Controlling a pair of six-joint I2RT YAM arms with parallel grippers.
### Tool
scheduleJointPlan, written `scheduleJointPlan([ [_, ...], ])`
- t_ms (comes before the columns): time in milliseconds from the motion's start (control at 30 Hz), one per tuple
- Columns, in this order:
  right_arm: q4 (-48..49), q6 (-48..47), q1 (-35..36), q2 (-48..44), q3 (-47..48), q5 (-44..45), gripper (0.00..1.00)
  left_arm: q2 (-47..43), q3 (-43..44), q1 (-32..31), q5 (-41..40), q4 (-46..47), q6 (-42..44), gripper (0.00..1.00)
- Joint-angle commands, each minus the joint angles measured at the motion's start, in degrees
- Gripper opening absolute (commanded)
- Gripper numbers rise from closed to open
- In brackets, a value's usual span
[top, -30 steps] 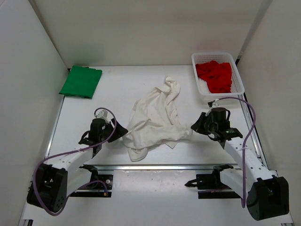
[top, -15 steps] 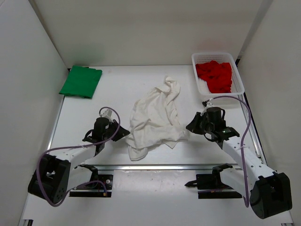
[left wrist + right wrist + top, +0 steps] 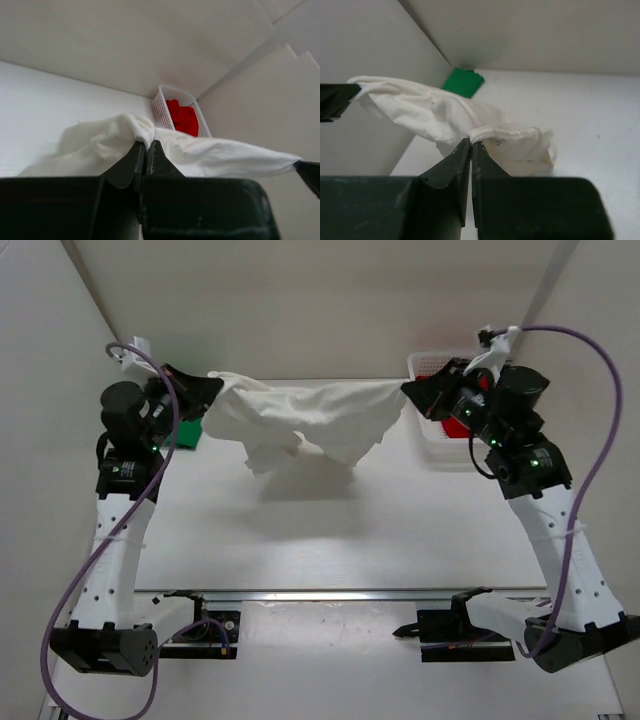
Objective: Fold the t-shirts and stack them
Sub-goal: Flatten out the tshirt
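At ten o'clock on the bench [image 3: 350, 530] the green shirt [image 3: 462, 82] lies flat as a neat rectangle, so I judge it folded and the start of the stack. The white shirt [image 3: 300, 415] hangs in the air at twelve o'clock, stretched between my two arms. Its middle sags in loose folds clear of the bench, and no fold is made in it yet. At two o'clock the red shirt [image 3: 182, 116] sits bunched in the basket [image 3: 159, 106], not yet begun. I reckon about one of three is done: the white is left to spread, fold and stack, then the red.

My left pincer [image 3: 145, 146] is clenched, its tips pressed together on a bunched edge at the white shirt's nine o'clock end. My right pincer [image 3: 471, 144] is likewise closed tight, nipping what looks like a ribbed hem or collar at the three o'clock end. Neither touches the bench.
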Motion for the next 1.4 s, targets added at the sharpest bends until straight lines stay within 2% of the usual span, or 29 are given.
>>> scheduleJointPlan([
  [0,-2.77,-1.16,0.69,-2.34,2.88,-1.49,0.00,-3.23,5.95,-0.46,-0.18,-12.58,4.18,0.03],
  [67,-2.16,-0.47,-1.83,-4.09,-2.02,-1.83,0.00,-3.94,5.26,-0.65,-0.73,-15.40,6.03,0.05],
  [167,1.61,2.95,-10.00,-6.38,-12.82,-11.99,0.00,-2.45,2.64,1.02,1.11,-19.36,10.07,0.12],
  [233,5.12,3.66,-11.52,-6.82,-18.45,-14.13,0.00,-2.01,-0.52,-0.11,-3.42,-21.04,13.58,0.20],
  [300,6.54,4.02,-12.31,-4.21,-23.39,-13.61,0.00,-1.83,-8.76,-0.56,-8.89,-17.28,14.04,0.30],
  [333,7.07,3.32,-12.31,-3.24,-24.19,-14.13,0.00,-1.31,-10.46,-0.04,-8.29,-15.44,13.51,0.32],
  [400,7.68,2.88,-12.22,0.54,-25.86,-13.79,0.00,1.06,-15.55,0.84,-3.74,-13.14,13.16,0.47],
  [467,9.18,3.31,-12.84,2.91,-27.97,-12.56,0.00,2.21,-18.37,-0.29,-3.89,-10.86,12.54,0.52],
  [600,12.34,2.88,-14.07,8.46,-30.79,-9.75,0.00,0.38,-24.43,-3.72,-7.84,-8.13,12.10,0.48],
  [700,14.45,3.40,-15.83,12.32,-32.19,-10.62,0.00,-3.04,-31.19,-2.94,-9.17,-7.08,12.28,0.53],
  [867,17.61,4.81,-17.23,11.80,-33.87,-11.49,0.00,-6.84,-41.84,3.99,-6.46,-3.92,9.30,0.58],
  [933,18.58,5.42,-17.23,10.93,-34.74,-12.20,0.00,-8.24,-46.14,8.31,-4.95,-1.63,6.75,0.54],
  [1100,19.90,5.78,-14.43,9.34,-36.50,-12.11,0.00,-9.83,-49.05,14.01,-7.58,5.13,-1.06,0.55],
  [1200,20.43,5.87,-12.41,9.34,-37.21,-12.11,0.00,-6.50,-52.21,19.28,-1.46,11.62,-6.69,0.53],
  [1300,20.43,5.78,-12.05,8.55,-37.47,-12.73,0.00,-1.84,-53.19,19.83,0.32,13.23,-8.55,0.51],
  [1367,20.52,6.04,-11.87,8.03,-37.74,-12.82,0.00,-2.70,-53.63,20.27,-0.89,12.18,-8.46,0.52],
])
